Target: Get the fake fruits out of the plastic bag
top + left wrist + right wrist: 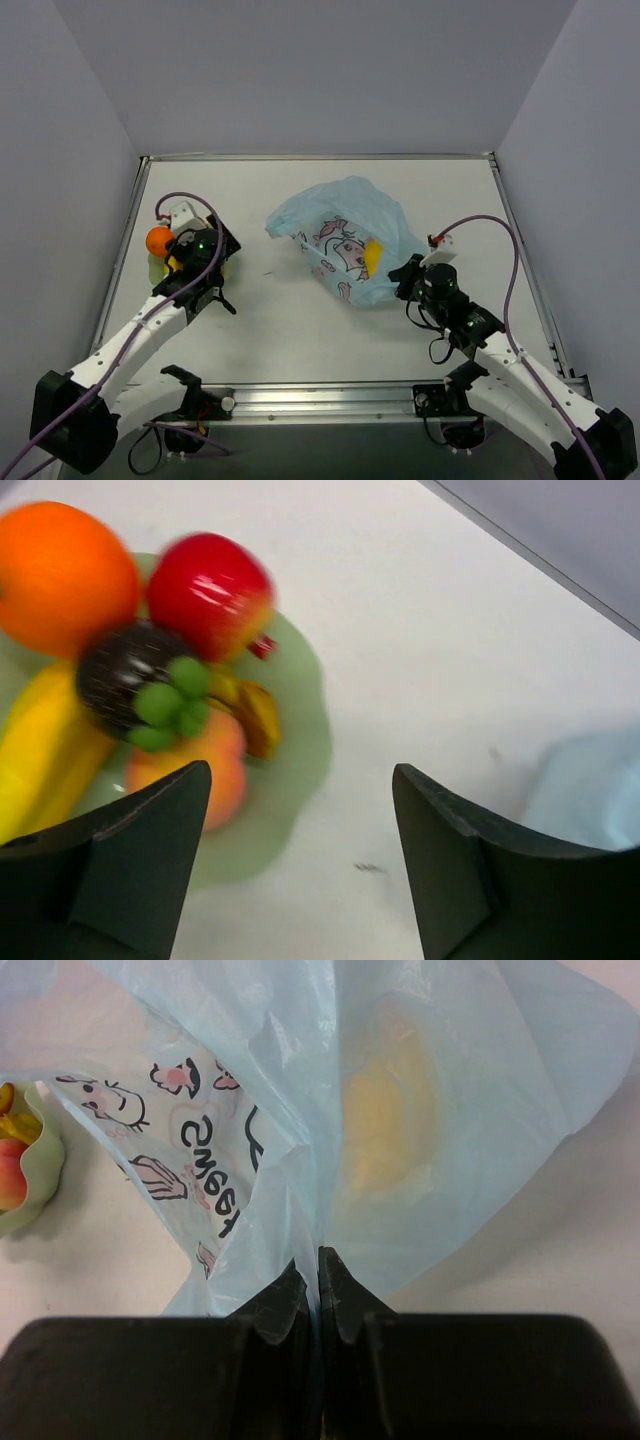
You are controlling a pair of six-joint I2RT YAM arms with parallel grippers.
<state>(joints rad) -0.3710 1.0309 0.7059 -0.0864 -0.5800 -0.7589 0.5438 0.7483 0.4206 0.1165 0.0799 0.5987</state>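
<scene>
Fake fruits [205,595] lie heaped on the green plate [300,740] at the table's nine o'clock. Above it hangs the left gripper [300,775], jaws wide and empty. The plastic bag [345,240] sits near centre with a yellow piece [385,1125] inside. The right gripper [318,1270] pinches the bag's film at its four o'clock edge.

The plastic bag [345,245] is translucent light blue, printed with dark-outlined cartoons and pink marks. 1 yellow fruit [385,1120] shows through it. The plate [300,730] is pale green and carries an orange ball [65,575], glossy red apple [205,595], yellow banana [40,750], peach-pink fruit [215,765] and green-topped dark mangosteen.
</scene>
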